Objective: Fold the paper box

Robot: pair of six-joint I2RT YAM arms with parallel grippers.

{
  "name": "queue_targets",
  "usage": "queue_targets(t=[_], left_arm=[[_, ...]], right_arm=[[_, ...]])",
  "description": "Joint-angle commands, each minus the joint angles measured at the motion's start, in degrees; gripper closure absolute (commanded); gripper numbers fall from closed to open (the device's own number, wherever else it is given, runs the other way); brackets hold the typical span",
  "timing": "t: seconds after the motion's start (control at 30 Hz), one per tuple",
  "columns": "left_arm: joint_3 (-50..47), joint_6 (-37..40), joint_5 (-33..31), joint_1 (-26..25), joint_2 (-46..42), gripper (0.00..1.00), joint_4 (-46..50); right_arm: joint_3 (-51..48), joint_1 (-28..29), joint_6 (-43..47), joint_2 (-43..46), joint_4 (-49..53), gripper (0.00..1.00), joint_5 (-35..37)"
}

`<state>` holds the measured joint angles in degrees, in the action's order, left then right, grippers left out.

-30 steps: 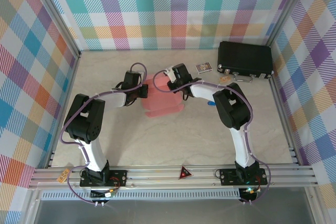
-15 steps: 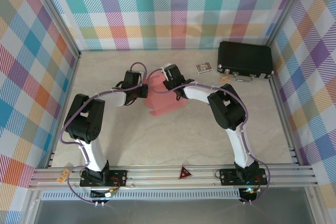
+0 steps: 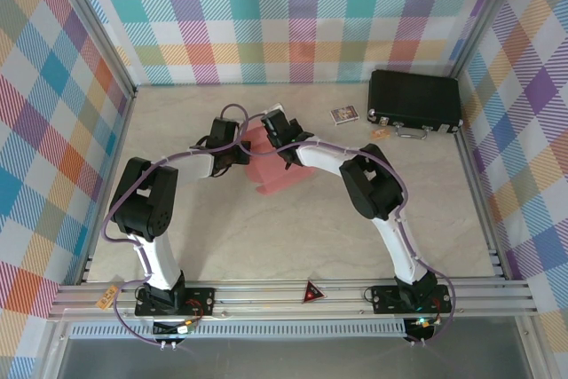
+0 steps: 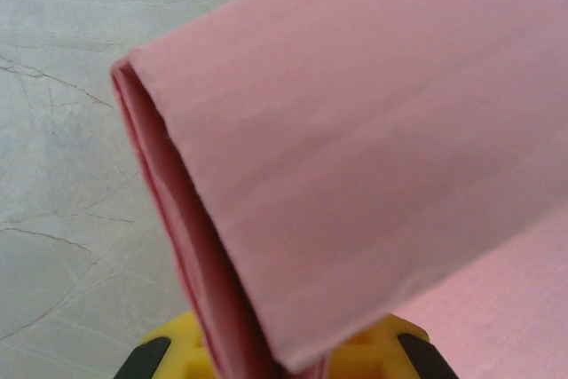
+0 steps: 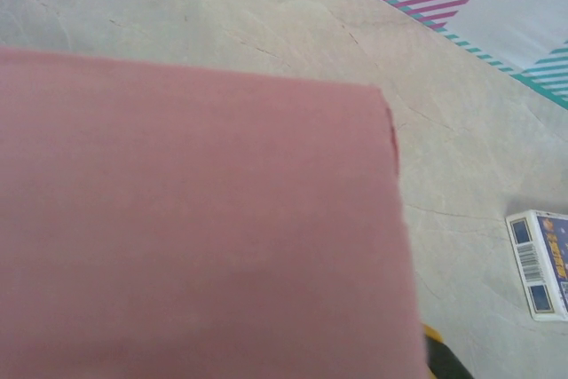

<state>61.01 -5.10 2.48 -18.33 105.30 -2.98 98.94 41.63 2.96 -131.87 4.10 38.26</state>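
The left arm [image 3: 146, 206] and right arm [image 3: 377, 191] bend inward at the elbow. The left gripper [image 3: 242, 154] and right gripper [image 3: 265, 138], nearly meeting, each pinch closed on the paper box [image 3: 282, 175], which slopes down below them.

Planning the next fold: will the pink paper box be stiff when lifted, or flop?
Likely bendy: the paper box shows thin doubled card at its open edge. Probably light, and easy to crease where the left gripper pinches it.

Pastel plaid walls [image 3: 302, 15] enclose a pale marbled tabletop [image 3: 266, 237].
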Motion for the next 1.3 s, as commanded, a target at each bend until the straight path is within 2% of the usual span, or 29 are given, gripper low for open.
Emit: queue_targets(t=[0.0, 0.13, 0.37, 0.63, 0.83, 1.03, 1.27], left_arm=[[1.65, 0.01, 2.00, -0.48, 0.70, 1.00, 1.75], [1.74, -0.08, 1.91, -0.48, 0.79, 1.00, 1.78], [2.09, 0.18, 1.27, -0.48, 0.77, 1.00, 2.73], [2.09, 0.55, 0.86, -0.48, 0.61, 1.00, 3.25], [2.18, 0.61, 0.62, -0.48, 0.62, 1.00, 3.64], [2.33, 0.10, 0.13, -0.48, 0.70, 1.00, 4.05], [3.59, -2.73, -1.50, -0.48, 0.50, 1.00, 7.22]], right_arm=[[2.05, 0.27, -0.92, -2.37, 4.56, 0.94, 4.59], [2.32, 0.30, -0.68, -2.37, 4.91, 0.94, 2.75], [-5.11, 0.22, 0.66, 2.15, -0.89, 0.87, -7.17], [-10.06, 0.21, 1.21, 5.46, -3.91, 0.79, -10.56], [-10.86, 0.21, 0.82, 5.96, -3.98, 0.65, -10.42], [-12.04, 0.21, 0.84, 7.30, -3.97, 0.43, -10.10], [-18.47, 0.23, 0.54, 13.49, -5.65, 0.29, -10.66]])
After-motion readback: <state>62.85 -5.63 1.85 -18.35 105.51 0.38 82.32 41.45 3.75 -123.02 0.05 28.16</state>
